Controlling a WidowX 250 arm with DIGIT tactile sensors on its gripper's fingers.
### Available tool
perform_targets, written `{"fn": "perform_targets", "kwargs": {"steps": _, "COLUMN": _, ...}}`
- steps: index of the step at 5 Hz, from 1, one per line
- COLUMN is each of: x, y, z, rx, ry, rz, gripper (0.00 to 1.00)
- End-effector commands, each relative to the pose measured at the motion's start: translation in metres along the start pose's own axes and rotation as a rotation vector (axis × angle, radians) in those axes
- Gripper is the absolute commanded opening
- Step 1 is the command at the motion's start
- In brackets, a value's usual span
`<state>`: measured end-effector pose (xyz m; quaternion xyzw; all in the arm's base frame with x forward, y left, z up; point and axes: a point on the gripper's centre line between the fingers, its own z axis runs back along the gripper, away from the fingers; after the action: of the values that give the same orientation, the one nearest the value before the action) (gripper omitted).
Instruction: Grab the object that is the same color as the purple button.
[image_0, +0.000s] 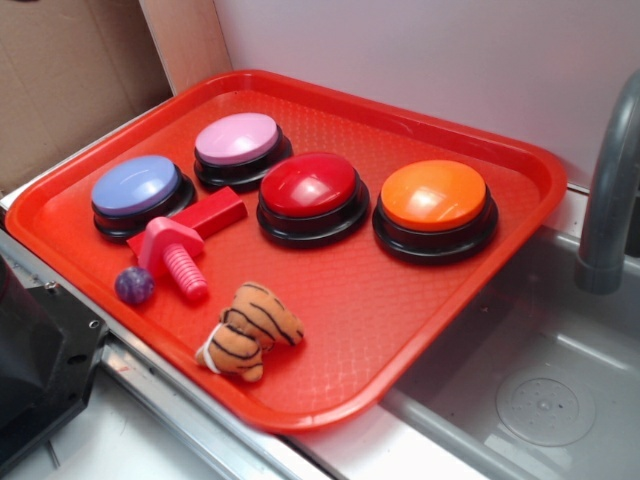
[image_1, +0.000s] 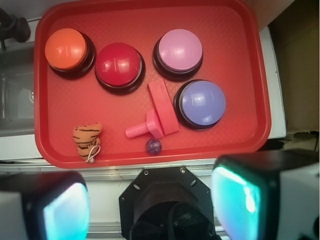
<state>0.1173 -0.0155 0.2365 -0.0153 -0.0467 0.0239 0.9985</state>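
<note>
The object, a small dark purple speckled ball (image_0: 134, 285) (image_1: 153, 146), lies on the red tray (image_0: 330, 380) (image_1: 250, 75) near its front edge, beside the pink plastic screw (image_0: 176, 252) (image_1: 150, 126). The purple button (image_0: 135, 185) (image_1: 202, 103) stands just behind them. In the wrist view my gripper (image_1: 150, 205) hangs high above the robot's black base (image_1: 167, 205), short of the tray's edge. It is open, its two fingers (image_1: 65, 210) wide apart with nothing between them. The exterior view does not show the gripper.
Pink (image_0: 238, 138), red (image_0: 310, 185) and orange (image_0: 434, 195) buttons stand on the tray, along with a red block (image_0: 212, 212) and a striped plush tiger (image_0: 250, 330). To the right are a grey sink (image_0: 540, 390) and faucet (image_0: 610, 190). Cardboard (image_0: 70, 80) stands behind on the left.
</note>
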Motion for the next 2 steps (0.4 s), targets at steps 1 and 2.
{"fn": "perform_targets", "kwargs": {"steps": 1, "x": 0.0, "y": 0.0, "z": 0.0, "rx": 0.0, "ry": 0.0, "rz": 0.0, "gripper": 1.0}}
{"fn": "perform_targets", "kwargs": {"steps": 2, "x": -0.003, "y": 0.011, "z": -0.019, "rx": -0.002, "ry": 0.015, "rz": 0.006, "gripper": 1.0}}
